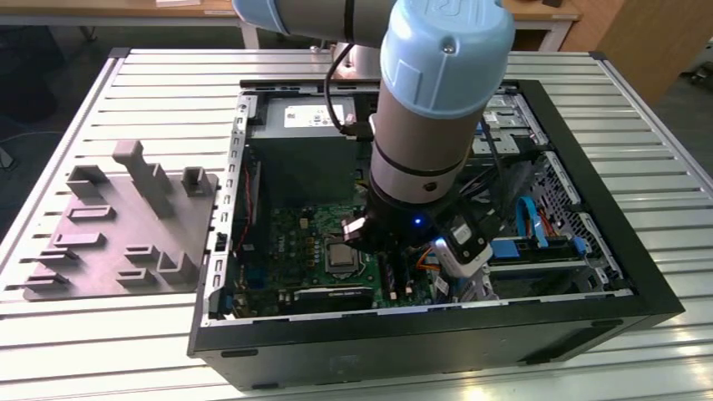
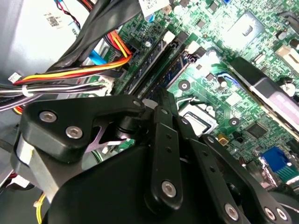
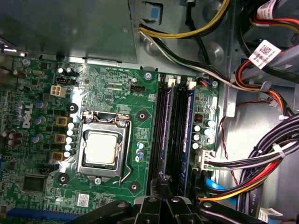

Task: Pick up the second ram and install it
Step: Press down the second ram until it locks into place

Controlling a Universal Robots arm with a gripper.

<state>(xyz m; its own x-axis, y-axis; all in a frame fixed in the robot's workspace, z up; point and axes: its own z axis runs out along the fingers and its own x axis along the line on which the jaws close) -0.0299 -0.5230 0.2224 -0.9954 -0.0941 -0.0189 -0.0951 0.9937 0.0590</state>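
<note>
Hovering over the board (image 3: 117, 88), the end effector (image 3: 163, 184), fingers together, needed straight, even pressure on the ram (image 3: 187, 130).

exterior high; wrist views near motherboard (image 3: 117, 93)

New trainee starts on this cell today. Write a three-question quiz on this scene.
1. True or false: the pincer is inside the case.
2. What sits beside the ram slots? A. a fan B. the CPU socket C. a hard drive
3. Fill in: the motherboard is ___ in colour.

Key: 1 true; 2 B; 3 green.
</note>
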